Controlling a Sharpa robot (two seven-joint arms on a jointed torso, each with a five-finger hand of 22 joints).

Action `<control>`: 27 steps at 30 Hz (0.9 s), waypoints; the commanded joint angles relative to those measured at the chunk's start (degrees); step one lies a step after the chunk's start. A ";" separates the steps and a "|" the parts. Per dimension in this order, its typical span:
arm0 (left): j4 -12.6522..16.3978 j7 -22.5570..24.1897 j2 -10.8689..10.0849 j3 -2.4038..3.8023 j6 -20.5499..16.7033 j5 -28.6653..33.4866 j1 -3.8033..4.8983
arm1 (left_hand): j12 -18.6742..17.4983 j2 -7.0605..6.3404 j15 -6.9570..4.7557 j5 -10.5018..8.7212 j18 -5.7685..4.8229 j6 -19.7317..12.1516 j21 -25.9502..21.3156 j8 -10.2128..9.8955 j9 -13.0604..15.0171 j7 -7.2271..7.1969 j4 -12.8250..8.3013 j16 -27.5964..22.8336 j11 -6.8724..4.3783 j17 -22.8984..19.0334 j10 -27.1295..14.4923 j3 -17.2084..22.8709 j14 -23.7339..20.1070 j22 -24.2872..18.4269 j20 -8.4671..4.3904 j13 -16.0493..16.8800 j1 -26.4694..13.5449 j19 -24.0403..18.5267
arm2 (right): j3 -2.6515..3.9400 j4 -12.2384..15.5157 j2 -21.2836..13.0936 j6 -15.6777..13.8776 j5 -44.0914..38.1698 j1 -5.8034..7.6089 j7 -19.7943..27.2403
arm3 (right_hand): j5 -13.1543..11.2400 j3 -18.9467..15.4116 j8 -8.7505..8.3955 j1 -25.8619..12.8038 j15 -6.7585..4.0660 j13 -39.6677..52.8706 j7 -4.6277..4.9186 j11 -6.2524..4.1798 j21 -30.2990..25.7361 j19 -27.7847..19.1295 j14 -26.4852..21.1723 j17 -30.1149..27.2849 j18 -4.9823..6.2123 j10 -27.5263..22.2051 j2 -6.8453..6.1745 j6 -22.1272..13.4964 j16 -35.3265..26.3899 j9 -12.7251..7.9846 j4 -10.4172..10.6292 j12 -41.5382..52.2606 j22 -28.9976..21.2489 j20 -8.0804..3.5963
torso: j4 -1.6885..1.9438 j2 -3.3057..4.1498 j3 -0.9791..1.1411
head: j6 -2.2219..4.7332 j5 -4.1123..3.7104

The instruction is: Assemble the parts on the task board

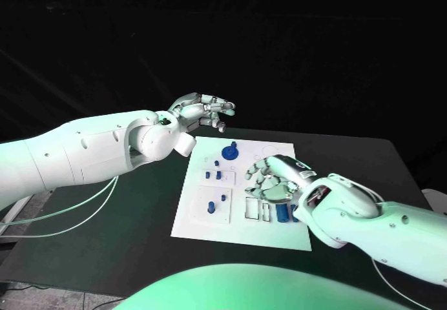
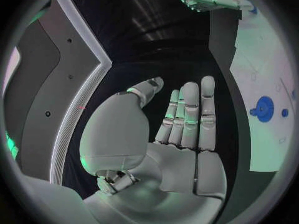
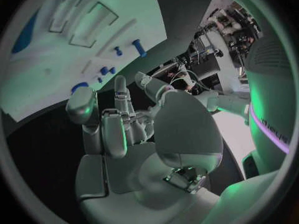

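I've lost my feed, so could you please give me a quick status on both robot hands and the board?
Left robot hand open, raised beyond task board. Right robot hand open above board, holding nothing. Blue parts lying on board. Nothing in the way.

Under my work lies a black bench (image 1: 112,245), its dark top reaching out on both sides. Two thin pale cables (image 1: 65,216) hang loose over its left edge.

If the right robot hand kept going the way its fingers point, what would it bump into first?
Probably the white task board. The right robot hand hovers above it with fingers angled toward the small blue parts, though its height above the board is unclear.
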 commanded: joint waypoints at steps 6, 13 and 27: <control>0.21 0.39 -0.40 -0.11 0.56 -0.14 -0.08 | 0.27 0.37 -0.03 0.15 0.51 -0.44 -0.27 0.38 -0.02 0.07 0.17 0.32 -0.10 -0.05 -0.40 -0.31 -0.38 -0.05 0.09 0.06 -0.01 0.45 | -0.20 4.45 -9.75 4.55 18.23 1.22 -5.32 | 1.85 -5.75 2.12 -1.48 -0.92 30.89 -1.06 -1.04 3.68 2.09 3.25 5.64 -1.56 -4.86 -0.16 -1.95 2.32 7.66 5.09 29.95 2.38 -1.34 | -0.99 -0.76 0.00 | 0.00 -1.30; 0.27 0.40 -0.51 -0.17 0.61 -0.14 -0.16 | 0.27 0.37 -0.03 0.15 0.51 -0.44 -0.27 0.38 -0.02 0.07 0.17 0.32 -0.10 -0.05 -0.40 -0.31 -0.38 -0.05 0.09 0.06 -0.01 0.45 | -0.44 6.06 -12.85 4.57 13.56 -0.81 -9.32 | 1.87 -8.01 1.68 -1.45 -0.90 39.25 -1.05 -0.96 5.46 2.82 3.97 10.02 -1.95 -3.41 -0.83 -2.03 3.65 8.46 6.68 37.81 3.44 -1.20 | -1.49 -0.95 0.08 | 0.00 -1.59; 0.37 0.39 -0.80 -0.20 0.68 -0.14 -0.20 | 0.27 0.37 -0.03 0.15 0.51 -0.44 -0.27 0.38 -0.02 0.07 0.17 0.32 -0.10 -0.05 -0.40 -0.31 -0.38 -0.05 0.09 0.06 -0.01 0.45 | -0.60 4.13 -10.87 2.62 5.27 -4.04 -15.66 | 2.31 -20.61 1.83 3.22 -1.24 63.96 -1.75 -1.47 6.35 3.47 4.85 15.89 -2.18 6.03 1.18 0.09 5.13 12.21 13.44 62.44 4.60 -1.50 | -1.17 -0.71 0.07 | 0.00 -1.65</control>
